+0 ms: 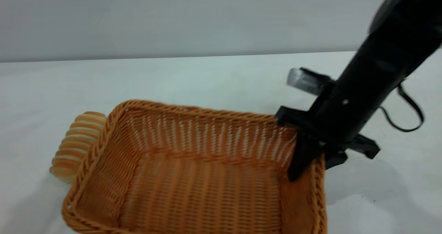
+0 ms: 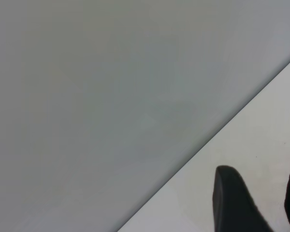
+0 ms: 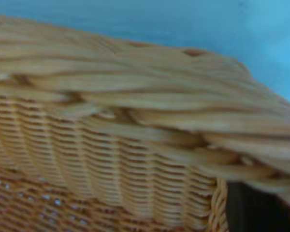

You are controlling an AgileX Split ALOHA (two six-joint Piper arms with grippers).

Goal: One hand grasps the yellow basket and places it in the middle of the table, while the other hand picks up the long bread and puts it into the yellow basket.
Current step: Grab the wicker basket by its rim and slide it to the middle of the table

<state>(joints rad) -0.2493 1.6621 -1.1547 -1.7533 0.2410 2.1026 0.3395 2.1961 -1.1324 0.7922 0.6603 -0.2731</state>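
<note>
Right end effector (image 1: 305, 154), fingers straddling and seemingly clamped on the right rim of the orange-tan woven wicker basket (image 1: 193, 171) on the white surface (image 1: 207, 78), should drag levelly, sparing the striped oblong loaf (image 1: 76, 144) touching its left wall; left end effector (image 2: 256, 203) idles, fingers apart.

Large rectangular woven wicker basket (image 1: 193, 178): orange-tan, open-weave sides, braided rim. Small oblong ridged bread loaf (image 1: 74, 146): orange-brown and cream stripes. Flat surface (image 1: 207, 82): plain white, few tiny dark specks. Right gripper (image 1: 312, 156): black; ribbed silver-grey part on it.
</note>
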